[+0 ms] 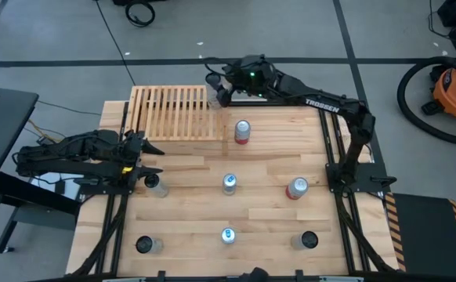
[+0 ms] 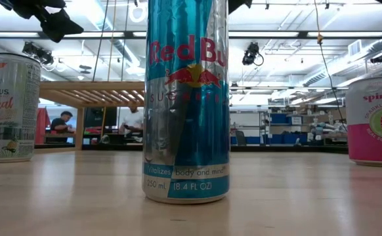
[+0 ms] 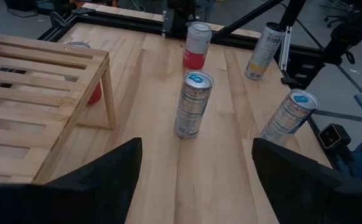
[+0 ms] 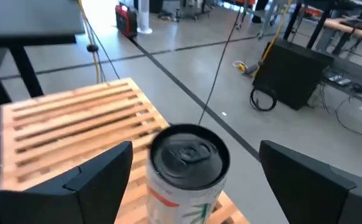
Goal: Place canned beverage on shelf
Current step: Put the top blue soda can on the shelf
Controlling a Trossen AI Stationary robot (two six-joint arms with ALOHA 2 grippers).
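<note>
Red Bull [image 2: 186, 98], in a blue and silver can, fills the middle of the low view; it reads "Vitalizes body and mind" and "250 mL (8.4 FL OZ)". At the left edge of that view stands a white can [image 2: 10, 108] whose lettering ends in "SIUS". At the right edge is a pink can [image 2: 375, 121] marked "spindri", cut off by the frame.

From above I count seven cans standing on the surface [image 1: 267, 219], all closed. Two have blue tops, in the centre column. Two are red, right of centre. Two have dark tops, in the lower corners. One stands at centre left.

An eighth can [image 4: 187, 168], with a dark top, sits between the fingers of the right hand [image 1: 220, 94]. The fingers stand apart, with a gap on either side. It is at the right end of the shelf [image 1: 173, 113], in the upper left of the surface. It rests on the slats.

The left hand [image 1: 156, 158], at centre left, has its fingers apart and holds nothing.
</note>
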